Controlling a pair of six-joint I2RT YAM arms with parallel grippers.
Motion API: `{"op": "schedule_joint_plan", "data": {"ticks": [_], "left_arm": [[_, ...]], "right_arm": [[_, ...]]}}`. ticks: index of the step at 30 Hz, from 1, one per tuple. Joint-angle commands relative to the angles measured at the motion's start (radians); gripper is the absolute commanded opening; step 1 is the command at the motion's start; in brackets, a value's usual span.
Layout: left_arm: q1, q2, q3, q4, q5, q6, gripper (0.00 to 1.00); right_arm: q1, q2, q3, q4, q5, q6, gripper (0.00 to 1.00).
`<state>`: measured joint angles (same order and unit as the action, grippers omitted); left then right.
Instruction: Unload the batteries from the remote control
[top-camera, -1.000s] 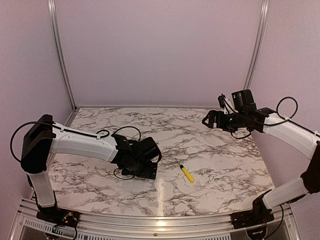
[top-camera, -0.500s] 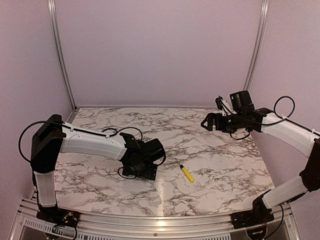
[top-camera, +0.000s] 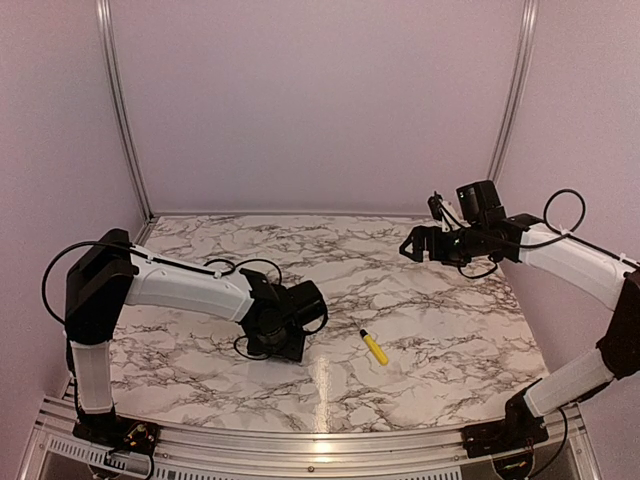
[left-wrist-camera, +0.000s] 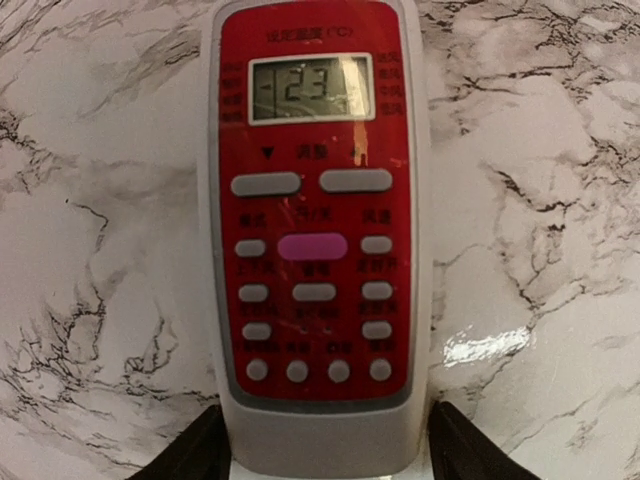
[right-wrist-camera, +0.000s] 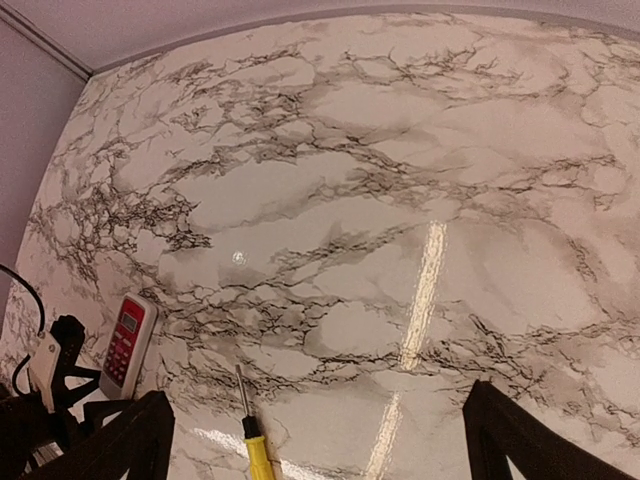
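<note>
Though grip unclear — left pincer (left-wrist-camera: 328, 452) straddles remote control (left-wrist-camera: 315, 230).

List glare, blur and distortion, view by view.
Top external: a glare streak on the marble table near the front. Left wrist: sharp on the slim white remote control with red button panel, a glare patch beside it. Right wrist: a long glare streak; the table's far edge bows.
</note>
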<state>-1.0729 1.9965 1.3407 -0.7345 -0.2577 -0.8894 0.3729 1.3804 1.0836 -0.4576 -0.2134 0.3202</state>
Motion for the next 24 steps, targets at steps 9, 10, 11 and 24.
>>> {"op": "schedule_joint_plan", "data": {"ticks": [9,10,11,24], "left_arm": [[0.02,0.003,-0.081,0.079,0.053,0.048,0.43],[0.021,-0.005,-0.079,0.08,0.057,0.058,0.41],[0.021,-0.013,-0.076,0.08,0.061,0.066,0.4],[0.078,-0.162,-0.117,0.173,0.324,0.211,0.4]], "right_arm": [[0.008,0.001,0.059,-0.037,-0.002,0.01,0.99],[0.008,0.0,0.061,-0.039,-0.001,0.013,0.99],[0.008,-0.003,0.061,-0.039,0.0,0.018,0.99],[0.009,-0.036,0.042,-0.021,-0.01,0.104,0.99]]}}
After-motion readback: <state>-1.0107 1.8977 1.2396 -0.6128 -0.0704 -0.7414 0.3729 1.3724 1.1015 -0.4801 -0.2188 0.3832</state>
